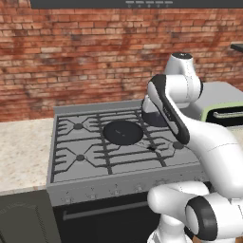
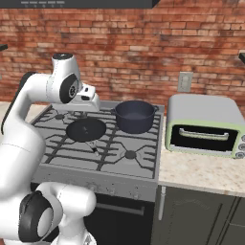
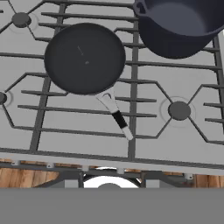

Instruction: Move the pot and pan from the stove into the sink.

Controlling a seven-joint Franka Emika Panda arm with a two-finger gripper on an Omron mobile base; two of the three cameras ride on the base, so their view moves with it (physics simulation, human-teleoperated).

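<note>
The black pan (image 3: pixel 85 59) lies on the stove (image 3: pixel 65 127) at the middle of the grates, its long handle (image 3: pixel 116 114) pointing to the front edge. Behind it to the right stands the dark blue-grey pot (image 3: pixel 183 26) on a rear burner. The base views show the same pan (image 2: pixel 86 129) (image 1: pixel 122 132) and pot (image 2: pixel 135 116); in the left one my arm covers most of the pot (image 1: pixel 153 116). My gripper (image 2: pixel 94 103) hovers above the stove's front edge, in front of the pan. Its fingers (image 3: pixel 72 181) stand apart with nothing between them. The sink is out of view.
A grey-green toaster oven (image 2: pixel 203 127) stands on the counter (image 2: pixel 206 172) right of the stove. A speckled counter (image 1: pixel 23 147) runs left of the stove. A brick wall (image 2: pixel 143 48) with an outlet (image 2: pixel 184 81) closes the back.
</note>
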